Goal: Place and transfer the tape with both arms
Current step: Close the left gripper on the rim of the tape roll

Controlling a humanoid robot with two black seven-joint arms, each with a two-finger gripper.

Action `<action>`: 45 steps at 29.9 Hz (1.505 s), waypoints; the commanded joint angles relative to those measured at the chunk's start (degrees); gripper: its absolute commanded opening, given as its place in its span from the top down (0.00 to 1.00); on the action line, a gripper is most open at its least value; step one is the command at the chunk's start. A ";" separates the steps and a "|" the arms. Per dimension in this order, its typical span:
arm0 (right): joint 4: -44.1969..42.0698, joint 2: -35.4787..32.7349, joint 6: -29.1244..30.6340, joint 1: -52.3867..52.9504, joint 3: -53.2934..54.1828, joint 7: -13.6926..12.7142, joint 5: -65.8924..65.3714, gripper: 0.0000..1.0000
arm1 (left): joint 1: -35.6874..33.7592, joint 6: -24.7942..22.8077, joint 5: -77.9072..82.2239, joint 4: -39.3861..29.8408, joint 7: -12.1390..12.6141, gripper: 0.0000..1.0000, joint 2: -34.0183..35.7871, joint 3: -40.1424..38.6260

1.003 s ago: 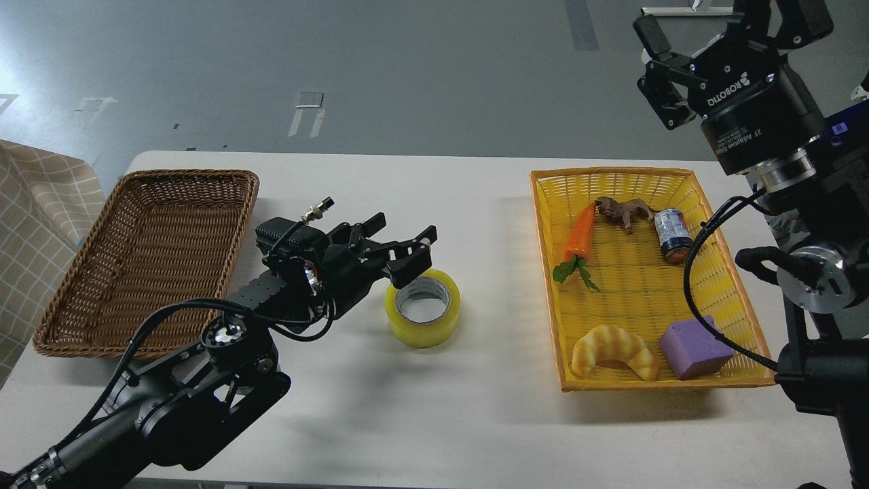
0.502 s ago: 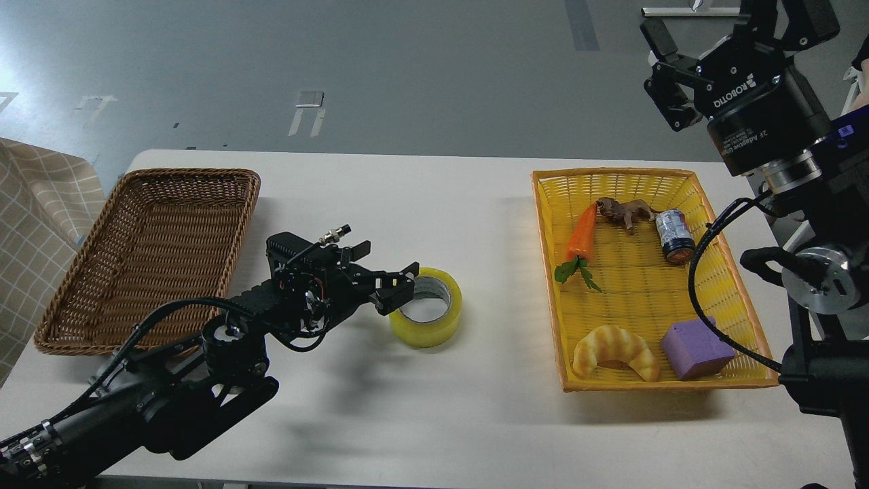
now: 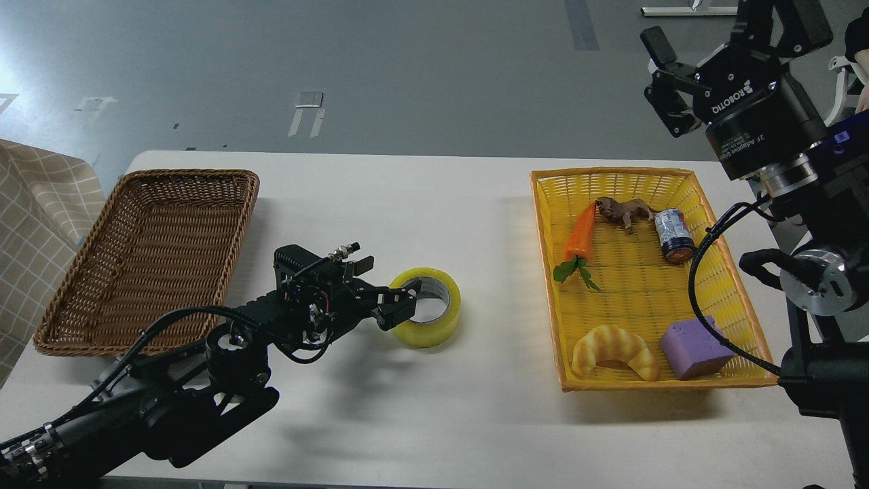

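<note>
Head view shows my left gripper [image 3: 400, 303] low over the white tabletop [image 3: 475, 224], its fingers at the near-left rim of the tape [image 3: 434, 319], which lies flat between the brown basket [image 3: 146, 258] and the yellow basket [image 3: 719, 299]. I cannot tell whether those fingers have closed on it. My right gripper [image 3: 669, 81] hangs raised, fingers spread, holding nothing.
</note>
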 commanded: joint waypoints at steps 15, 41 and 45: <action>-0.95 -0.42 0.00 -1.37 0.01 -0.05 -0.17 0.00 | -0.77 -1.57 0.00 2.29 -0.52 0.03 -1.76 1.76; -2.72 -2.10 -0.79 -3.83 0.09 -0.14 -0.44 0.00 | -4.28 -3.94 0.00 5.98 -2.72 0.95 -1.14 3.17; -3.16 -2.10 -1.23 -3.83 0.09 -0.14 -0.44 0.00 | -4.46 -4.03 0.00 5.98 -2.72 1.00 -1.14 3.17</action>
